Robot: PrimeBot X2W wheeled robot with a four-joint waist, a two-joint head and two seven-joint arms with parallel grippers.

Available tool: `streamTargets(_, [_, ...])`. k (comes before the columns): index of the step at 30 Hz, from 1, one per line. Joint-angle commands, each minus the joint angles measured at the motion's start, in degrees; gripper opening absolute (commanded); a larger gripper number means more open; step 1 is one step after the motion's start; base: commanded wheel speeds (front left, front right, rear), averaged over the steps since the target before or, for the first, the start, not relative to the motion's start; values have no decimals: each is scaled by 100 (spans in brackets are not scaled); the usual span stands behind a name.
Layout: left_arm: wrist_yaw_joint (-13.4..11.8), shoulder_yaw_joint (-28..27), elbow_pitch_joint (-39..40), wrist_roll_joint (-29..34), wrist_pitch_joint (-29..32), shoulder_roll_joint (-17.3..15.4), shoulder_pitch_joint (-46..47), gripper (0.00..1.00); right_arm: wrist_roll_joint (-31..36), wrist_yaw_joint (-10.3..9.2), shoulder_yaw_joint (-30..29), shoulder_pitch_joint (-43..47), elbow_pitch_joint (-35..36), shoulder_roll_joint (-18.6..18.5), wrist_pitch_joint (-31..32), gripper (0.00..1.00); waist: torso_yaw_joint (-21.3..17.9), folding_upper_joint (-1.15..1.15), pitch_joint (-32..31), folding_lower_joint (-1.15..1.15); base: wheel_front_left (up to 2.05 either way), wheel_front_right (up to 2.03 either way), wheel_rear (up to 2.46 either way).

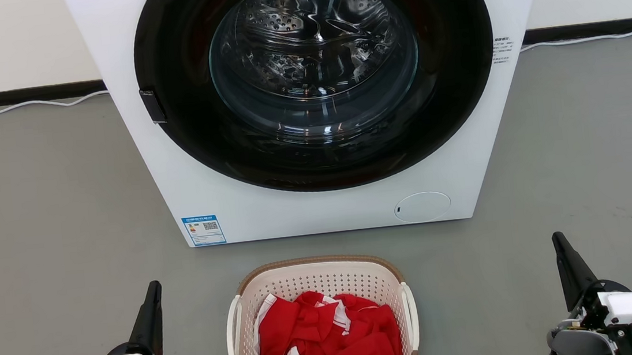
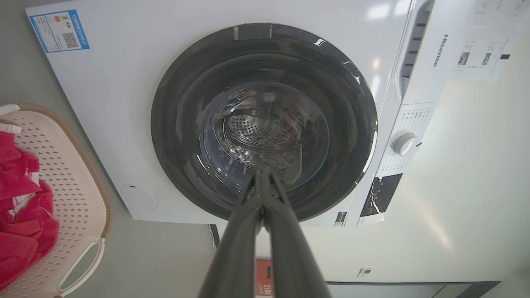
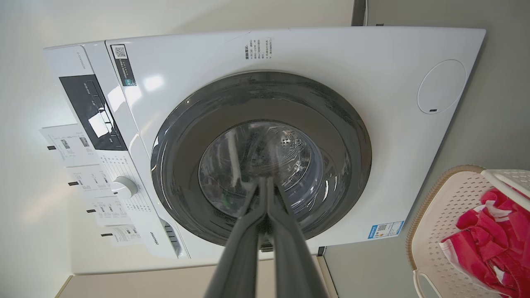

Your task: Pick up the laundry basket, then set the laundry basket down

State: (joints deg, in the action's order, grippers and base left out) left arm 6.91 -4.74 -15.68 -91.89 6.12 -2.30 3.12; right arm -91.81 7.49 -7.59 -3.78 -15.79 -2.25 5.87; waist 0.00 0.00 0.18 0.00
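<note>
The left hand [image 1: 154,289] and right hand [image 1: 557,238] are both clenched and empty, well apart on either side of the laundry basket [image 1: 317,263] on the grey floor [image 1: 53,214]. Red clothes [image 1: 331,338] lie inside it. Just beyond stands a white washing machine [image 1: 319,212] with Hisense lettering [image 2: 443,49] and a blue label [image 1: 203,230].

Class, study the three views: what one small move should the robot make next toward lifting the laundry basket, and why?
Probably bring the left gripper and right gripper inward to the white side handles of the laundry basket, opening the jaws. Both are shut, holding nothing, and flank the basket without touching it; it sits on the floor, not yet lifted.
</note>
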Motion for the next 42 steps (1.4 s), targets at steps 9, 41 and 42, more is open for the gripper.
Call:
streamTargets(9, [58, -179, 163, -28, 37, -58, 308, 0, -38, 0, 109, -240, 177, -63, 59, 0, 0, 0, 0, 0, 0, 0, 0])
streamTargets(41, [58, -178, 163, -28, 36, -58, 307, 0, -38, 0, 109, -240, 177, -63, 59, 0, 0, 0, 0, 0, 0, 0, 0])
streamTargets(42, [58, -178, 163, -28, 36, -58, 307, 0, -38, 0, 109, -240, 177, -63, 59, 0, 0, 0, 0, 0, 0, 0, 0])
